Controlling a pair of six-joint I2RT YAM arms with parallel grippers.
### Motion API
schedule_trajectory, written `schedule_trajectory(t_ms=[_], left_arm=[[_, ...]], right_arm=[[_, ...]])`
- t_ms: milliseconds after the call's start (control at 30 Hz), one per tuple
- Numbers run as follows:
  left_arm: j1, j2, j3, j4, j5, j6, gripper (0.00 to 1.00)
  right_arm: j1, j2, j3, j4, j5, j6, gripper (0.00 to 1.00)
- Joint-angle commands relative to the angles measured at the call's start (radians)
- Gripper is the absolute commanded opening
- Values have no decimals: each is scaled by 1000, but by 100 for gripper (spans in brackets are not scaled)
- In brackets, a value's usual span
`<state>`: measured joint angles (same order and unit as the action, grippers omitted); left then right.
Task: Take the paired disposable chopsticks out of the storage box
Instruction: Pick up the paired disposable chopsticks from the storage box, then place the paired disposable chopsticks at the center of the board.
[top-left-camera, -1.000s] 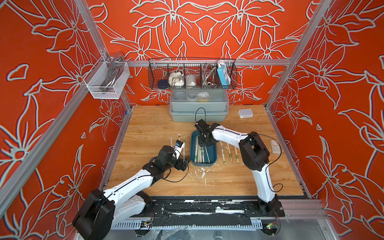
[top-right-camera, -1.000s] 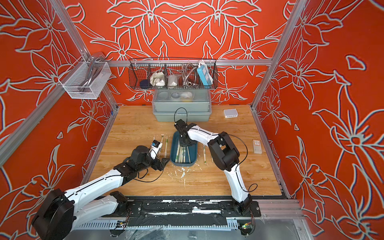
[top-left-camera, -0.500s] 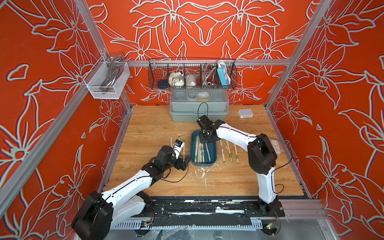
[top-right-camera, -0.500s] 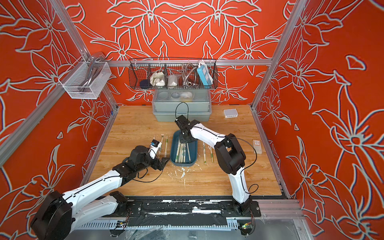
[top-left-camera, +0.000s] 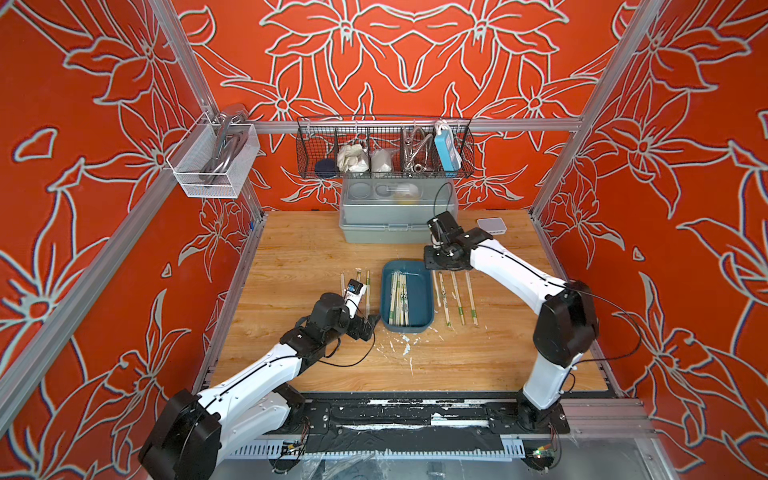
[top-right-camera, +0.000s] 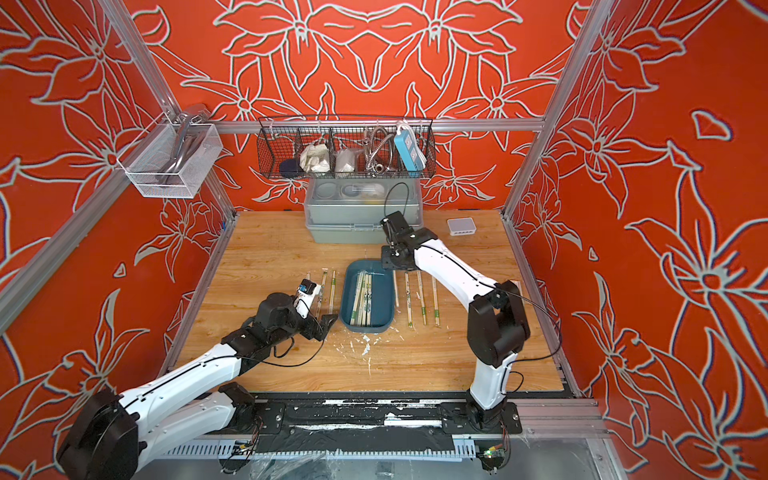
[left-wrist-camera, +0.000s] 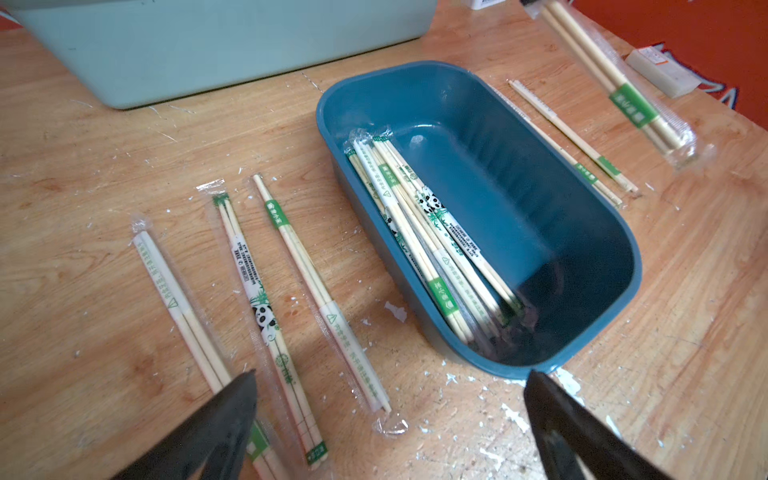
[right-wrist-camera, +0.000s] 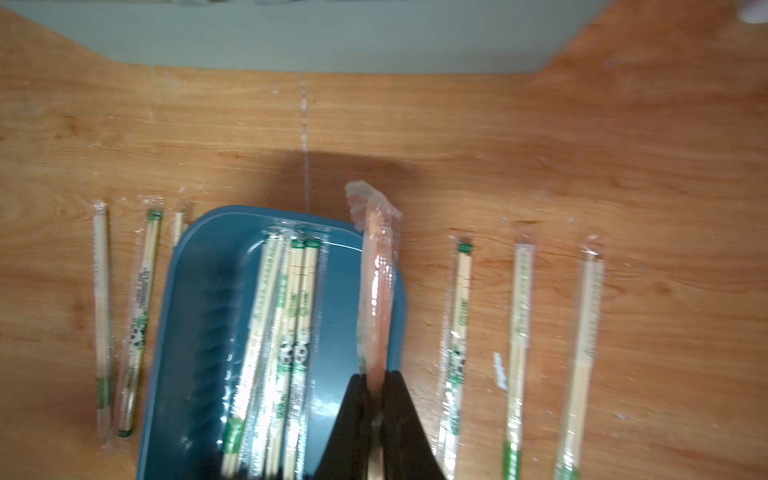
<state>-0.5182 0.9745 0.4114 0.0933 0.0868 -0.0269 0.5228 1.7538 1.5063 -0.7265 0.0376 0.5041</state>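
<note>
Top view: wooden table (top-left-camera: 311, 249) (orange floral walls (top-left-camera: 415, 62)).

right gripper (right-wrist-camera: 377, 378) | shifted from above storage box (top-left-camera: 422, 295) middle to its right rim | chopstick pair (right-wrist-camera: 376, 282) carried along

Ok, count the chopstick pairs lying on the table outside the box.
6. Beside the storage box: left outer pair, left middle pair, left inner pair, right inner pair, right middle pair, right outer pair. Excluded: held pair in right gripper. None seems hidden.

Top views high overhead, wrist views close, all sharing storage box (top-left-camera: 420, 291)
</note>
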Motion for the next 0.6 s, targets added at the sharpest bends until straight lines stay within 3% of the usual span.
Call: schedule_trajectory(t_ms=[0,267,567], left_arm=[[-6,-4,-4,21,-5,-7,100],[-6,7,4,19,3,-5,100],[-6,41,6,23,11,-4,100]], right_arm=[[-84,-59,-94,-27,48,-65,7],[-259,-93,-264,36,61,-136,7],[-341,-29,-334,149,52,-228,7]])
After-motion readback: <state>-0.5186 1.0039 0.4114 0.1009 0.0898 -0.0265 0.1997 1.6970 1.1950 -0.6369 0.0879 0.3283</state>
